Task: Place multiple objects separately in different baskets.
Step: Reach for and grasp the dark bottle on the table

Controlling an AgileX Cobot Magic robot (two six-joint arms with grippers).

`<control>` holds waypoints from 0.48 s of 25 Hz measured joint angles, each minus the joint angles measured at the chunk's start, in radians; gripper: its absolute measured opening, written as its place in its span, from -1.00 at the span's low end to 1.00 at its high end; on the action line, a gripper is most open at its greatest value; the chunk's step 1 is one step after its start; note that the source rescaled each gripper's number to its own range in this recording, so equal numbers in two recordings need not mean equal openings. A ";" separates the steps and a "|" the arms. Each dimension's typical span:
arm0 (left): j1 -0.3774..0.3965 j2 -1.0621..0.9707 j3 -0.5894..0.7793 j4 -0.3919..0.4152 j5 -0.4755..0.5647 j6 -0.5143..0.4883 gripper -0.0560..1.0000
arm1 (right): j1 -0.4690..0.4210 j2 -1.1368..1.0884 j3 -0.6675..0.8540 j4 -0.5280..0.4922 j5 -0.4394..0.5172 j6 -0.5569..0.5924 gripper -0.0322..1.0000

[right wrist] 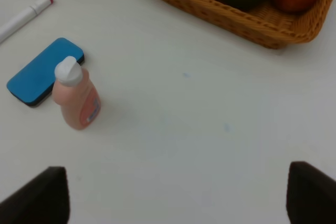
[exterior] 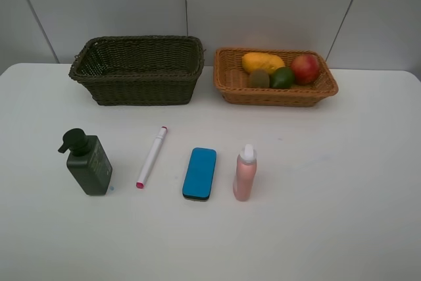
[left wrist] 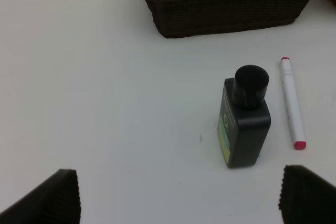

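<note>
High camera: front of table (exterior: 342, 228), looking down, far, sees everything. Left wrist: nearer, angled down at pump bottle (left wrist: 242, 124), marker (left wrist: 292, 103), dark basket (left wrist: 226, 9). Right wrist: nearer, down at spray bottle (right wrist: 79, 103), eraser (right wrist: 37, 74), tan basket (right wrist: 247, 24). Marker in both wrist views.

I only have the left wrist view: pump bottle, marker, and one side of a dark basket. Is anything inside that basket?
Observer: No. The exterior high view shows no item inside the dark green basket.
Operator: Where's the second basket?
Observer: The orange basket sits to its right, apart from it, and holds the mango, pomegranate, avocado and kiwi.
Operator: What else needs sorting?
Observer: A blue eraser lies flat and a pink spray bottle stands upright, both right of the marker.
</note>
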 joint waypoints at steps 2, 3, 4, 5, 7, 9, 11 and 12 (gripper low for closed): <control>0.000 0.000 0.000 0.000 0.000 0.000 1.00 | -0.011 -0.064 0.040 0.002 -0.005 0.004 0.99; 0.000 0.000 0.000 0.000 0.000 0.000 1.00 | -0.012 -0.087 0.057 0.002 -0.008 0.009 0.99; 0.000 0.000 0.000 0.000 0.000 0.000 1.00 | -0.012 -0.112 0.076 0.002 -0.009 0.020 0.99; 0.000 0.000 0.000 0.000 0.000 0.000 1.00 | -0.012 -0.136 0.094 0.001 -0.013 0.027 0.99; 0.000 0.000 0.000 0.000 0.000 0.000 1.00 | -0.013 -0.179 0.125 -0.015 -0.023 0.046 0.99; 0.000 0.000 0.000 0.000 0.000 0.000 1.00 | -0.016 -0.227 0.152 -0.028 -0.028 0.059 0.99; 0.000 0.000 0.000 0.000 0.000 0.000 1.00 | -0.024 -0.268 0.168 -0.044 -0.029 0.079 0.99; 0.000 0.000 0.000 0.000 0.000 0.000 1.00 | -0.029 -0.289 0.175 -0.050 -0.032 0.089 0.99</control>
